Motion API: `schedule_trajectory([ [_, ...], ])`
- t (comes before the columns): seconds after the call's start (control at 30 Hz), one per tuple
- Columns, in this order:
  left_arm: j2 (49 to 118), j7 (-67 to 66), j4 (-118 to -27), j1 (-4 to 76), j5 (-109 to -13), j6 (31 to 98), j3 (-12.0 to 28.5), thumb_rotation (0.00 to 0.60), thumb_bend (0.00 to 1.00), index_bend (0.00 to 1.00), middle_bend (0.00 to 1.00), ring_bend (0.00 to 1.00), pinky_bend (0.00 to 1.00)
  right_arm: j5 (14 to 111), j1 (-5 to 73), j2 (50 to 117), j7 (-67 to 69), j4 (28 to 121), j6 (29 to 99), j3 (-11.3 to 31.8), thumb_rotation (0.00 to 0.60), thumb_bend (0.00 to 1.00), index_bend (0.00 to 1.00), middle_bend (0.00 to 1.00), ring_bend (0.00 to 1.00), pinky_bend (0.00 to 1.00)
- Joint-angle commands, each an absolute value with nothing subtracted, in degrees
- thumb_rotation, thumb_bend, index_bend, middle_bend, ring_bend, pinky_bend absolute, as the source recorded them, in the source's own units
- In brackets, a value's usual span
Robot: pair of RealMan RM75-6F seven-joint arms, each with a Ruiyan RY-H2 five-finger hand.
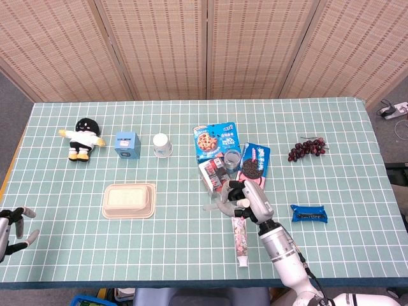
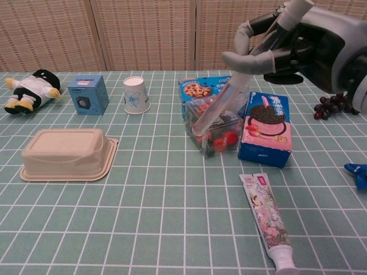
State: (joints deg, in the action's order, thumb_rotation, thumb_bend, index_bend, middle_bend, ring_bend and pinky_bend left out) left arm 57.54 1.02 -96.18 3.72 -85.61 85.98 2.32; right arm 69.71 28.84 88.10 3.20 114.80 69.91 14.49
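Currently: right hand (image 2: 298, 43) grips a clear tube (image 2: 226, 102) tilted above the snack packet (image 2: 215, 127); left hand (image 1: 9, 223) open, empty, near-left bench (image 1: 159, 236) edge.

Right hand (image 1: 250, 196): silver-grey back shell carrying a small printed label; grey rubbery fingers (image 2: 252, 59) with darker black segments between them; black palm housing seen in the chest view. Forearm: white and light-grey cylindrical casing with a darker ring at the wrist; thin dark cable trailing from its lower end toward 5 o'clock. Left hand (image 1: 9, 224), at the frame's 8 o'clock edge: black fingers with pale grey tips, only partly visible.
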Motion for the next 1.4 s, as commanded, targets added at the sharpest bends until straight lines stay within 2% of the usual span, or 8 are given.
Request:
schedule_trajectory([
  [0.03,57.5,1.0,-96.2,3.7,-85.6,86.0,2.3,0.600,0.24,0.55,0.74,0.48,0.71,73.8,28.6,89.4,-3.6,110.3,72.5,13.0,0.600,0.53,0.80,1.00,1.00,1.00],
  [0.17,57.6,1.1,-96.2,3.7,-85.6,86.1,2.3,0.600,0.24,0.55,0.74,0.48,0.71,77.0,28.7,91.7,-16.9,106.2,76.8,11.4,0.600,0.53,0.80,1.00,1.00,1.00],
  [0.27,57.5,1.2,-96.2,3.7,-85.6,86.0,2.3,0.600,0.24,0.55,0.74,0.48,0.71,77.5,28.5,93.5,-19.9,105.8,78.2,11.1,0.600,0.53,0.80,1.00,1.00,1.00],
  [0.47,57.5,1.2,-96.2,3.7,-85.6,86.1,2.3,0.600,0.24,0.55,0.74,0.48,0.71,76.1,28.3,93.0,-15.4,107.7,76.7,11.9,0.600,0.53,0.80,1.00,1.00,1.00],
  [0.77,57.4,1.1,-96.5,3.5,-85.9,86.6,2.3,0.600,0.24,0.55,0.74,0.48,0.71,71.7,28.0,90.4,-1.3,111.4,71.4,14.2,0.600,0.53,0.80,1.00,1.00,1.00],
  [1.1,57.2,1.6,-96.5,3.3,-86.1,86.9,2.2,0.600,0.24,0.55,0.74,0.48,0.71,73.4,28.8,92.4,-3.6,109.3,74.5,16.6,0.600,0.54,0.80,1.00,1.00,1.00],
  [1.4,57.2,2.0,-96.3,3.4,-86.1,86.7,2.3,0.600,0.24,0.56,0.74,0.48,0.71,70.8,30.1,93.3,-4.8,107.3,75.4,20.3,0.600,0.56,0.80,1.00,1.00,1.00],
])
